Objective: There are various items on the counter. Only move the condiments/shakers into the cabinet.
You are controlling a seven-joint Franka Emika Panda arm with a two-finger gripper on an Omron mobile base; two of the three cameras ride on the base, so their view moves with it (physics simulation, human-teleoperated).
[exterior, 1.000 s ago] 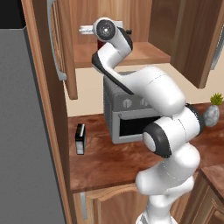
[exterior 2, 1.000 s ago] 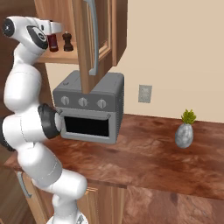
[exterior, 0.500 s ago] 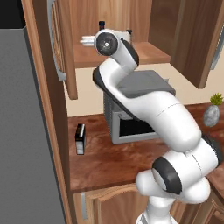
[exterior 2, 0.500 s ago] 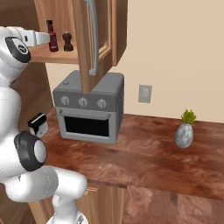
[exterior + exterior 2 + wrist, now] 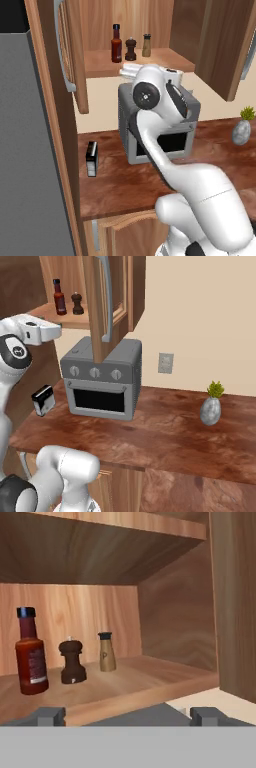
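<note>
Three condiments stand on the open cabinet's shelf: a red sauce bottle, a dark pepper mill and a tan shaker. My gripper hangs just in front of and slightly below the shelf edge, facing the three. Its fingertips stand wide apart and open with nothing between them. The white hand is above the toaster oven. On the counter lies a black-and-white box.
A grey toaster oven stands on the counter under the cabinet. Both cabinet doors hang open to either side of the hand. A grey fridge fills the left. A small potted plant sits at the right.
The hand has drawn back out of the cabinet and dropped below shelf level. The arm has swung with it. The condiments have stayed on the shelf.
</note>
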